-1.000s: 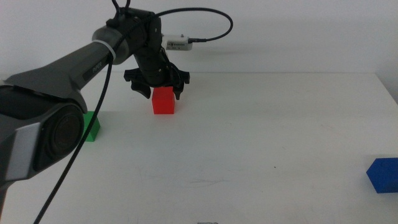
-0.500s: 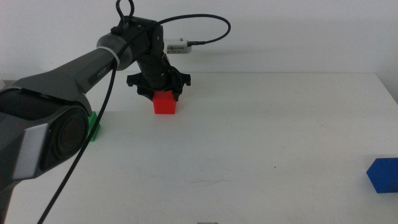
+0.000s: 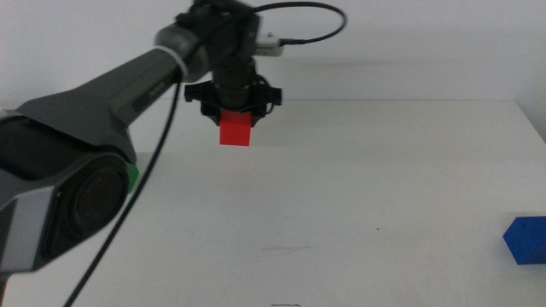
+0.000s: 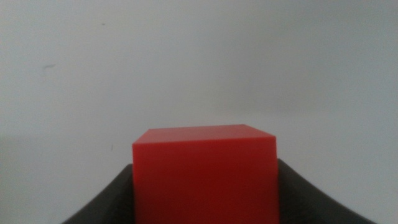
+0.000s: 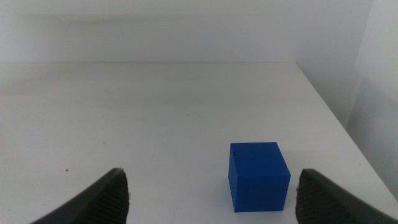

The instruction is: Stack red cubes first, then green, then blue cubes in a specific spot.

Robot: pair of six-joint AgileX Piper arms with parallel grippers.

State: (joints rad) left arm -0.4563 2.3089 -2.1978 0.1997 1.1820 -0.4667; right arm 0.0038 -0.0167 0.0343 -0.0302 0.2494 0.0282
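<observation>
White table (image 3: 384,170) spreads under the left gripper (image 3: 236,109), which is clamped on the red cube (image 3: 235,129), held just off the surface at the far side. Right gripper (image 5: 214,205) waits with jaws spread wide, the blue cube (image 5: 258,176) resting just ahead between them. Green cube (image 3: 132,177) peeks out behind the left arm, well short of its gripper

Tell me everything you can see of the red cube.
The red cube is small, solid bright red, with plain matte faces and sharp edges. It sits level, clamped between the dark jaws of the left gripper, which press on two opposite sides. In the middle view it hangs lifted clear of the white table toward its far side. Nothing else touches it.
</observation>
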